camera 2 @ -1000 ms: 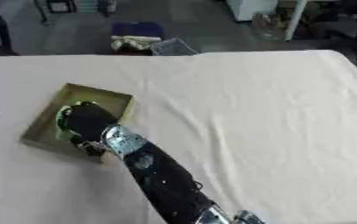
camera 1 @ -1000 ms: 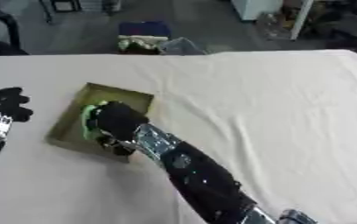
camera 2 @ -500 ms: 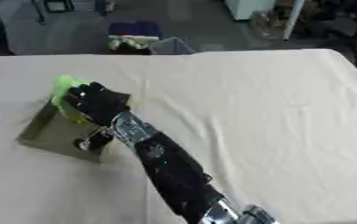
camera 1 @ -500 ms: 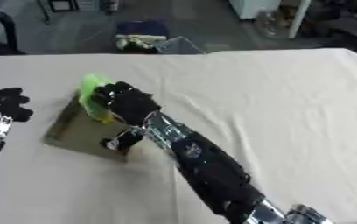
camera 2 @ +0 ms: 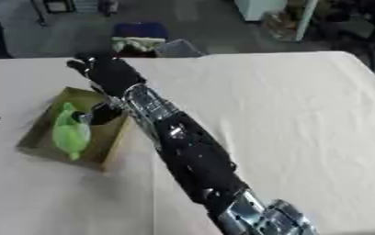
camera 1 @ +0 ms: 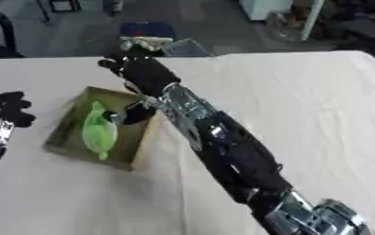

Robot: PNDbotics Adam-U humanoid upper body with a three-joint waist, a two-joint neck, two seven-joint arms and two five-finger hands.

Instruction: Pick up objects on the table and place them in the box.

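Your right hand is up past the far side of the box, close to the far edge of the table. Its fingers are spread and hold nothing. The green thing lies inside the box, stretched long from the far end toward the near end. It is soft-looking and bright, but you cannot tell what it is.

Your right arm crosses the table from the lower right corner up to the box. It covers only the far end of the right wall of the box, and a dark part of the arm hangs over the box's far right corner just beside the green thing. You cannot see that corner of the box.

Your left hand shows at the left edge, left of the box and apart from it. Its fingers are spread and hold nothing. In the right eye view only its dark fingertips show.

Past the table, on the floor, is a blue bin with a pale, lumpy thing in front of it. It is too blurry to name.
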